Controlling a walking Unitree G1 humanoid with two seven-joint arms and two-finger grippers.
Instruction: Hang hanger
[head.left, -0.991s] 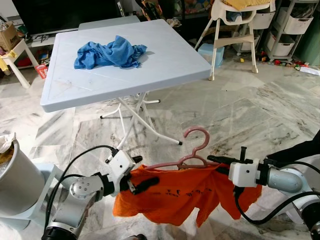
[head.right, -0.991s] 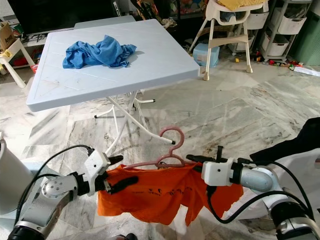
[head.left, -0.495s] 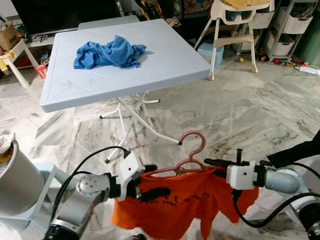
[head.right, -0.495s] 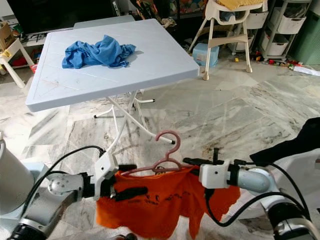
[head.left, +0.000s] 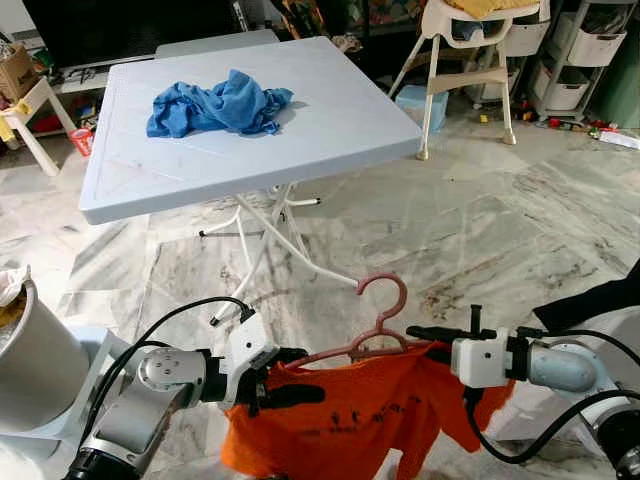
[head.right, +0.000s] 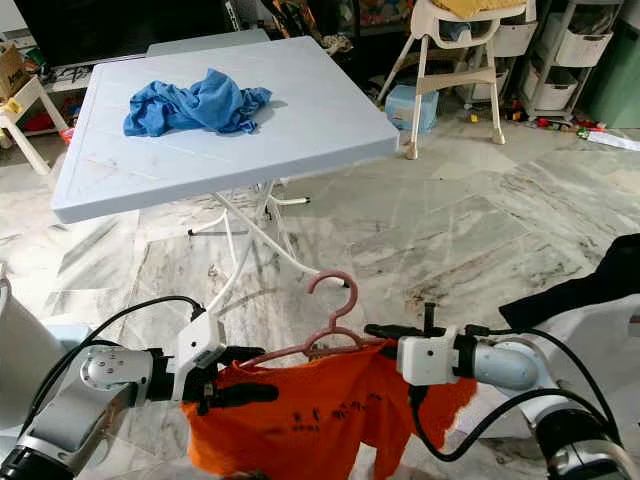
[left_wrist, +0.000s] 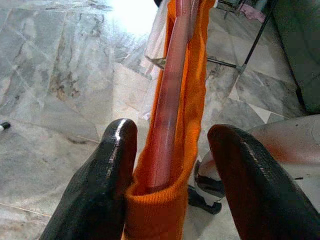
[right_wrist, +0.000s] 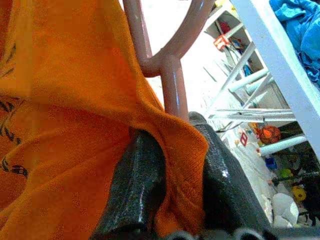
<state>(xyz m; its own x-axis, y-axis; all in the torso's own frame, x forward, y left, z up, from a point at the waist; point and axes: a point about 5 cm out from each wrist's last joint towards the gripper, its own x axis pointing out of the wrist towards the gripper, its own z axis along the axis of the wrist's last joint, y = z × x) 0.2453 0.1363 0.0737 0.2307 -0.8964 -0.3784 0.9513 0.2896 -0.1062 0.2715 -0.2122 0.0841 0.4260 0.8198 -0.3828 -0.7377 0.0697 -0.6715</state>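
A pink plastic hanger (head.left: 383, 304) carries an orange T-shirt (head.left: 345, 425) low over the marble floor, hook upward. My right gripper (head.left: 420, 333) holds the right shoulder; in the right wrist view its fingers (right_wrist: 142, 175) pinch the orange cloth with the hanger arm (right_wrist: 172, 87) just beyond them. My left gripper (head.left: 295, 375) is at the left shoulder. In the left wrist view its fingers (left_wrist: 107, 185) stand spread either side of the cloth-covered hanger arm (left_wrist: 167, 100), one touching the cloth, the other apart from it.
A white folding table (head.left: 330, 130) stands ahead with a crumpled blue cloth (head.left: 220, 103) on it. A white bin (head.left: 35, 370) is close on my left. A high chair (head.left: 470, 40) and shelves stand at the back right. Dark cloth (head.left: 600, 300) lies at the right edge.
My left gripper has moved only a little and the shirt hangs about as wide as before. The hanger's hook has shifted slightly left and sits a little lower. The right gripper has barely moved.
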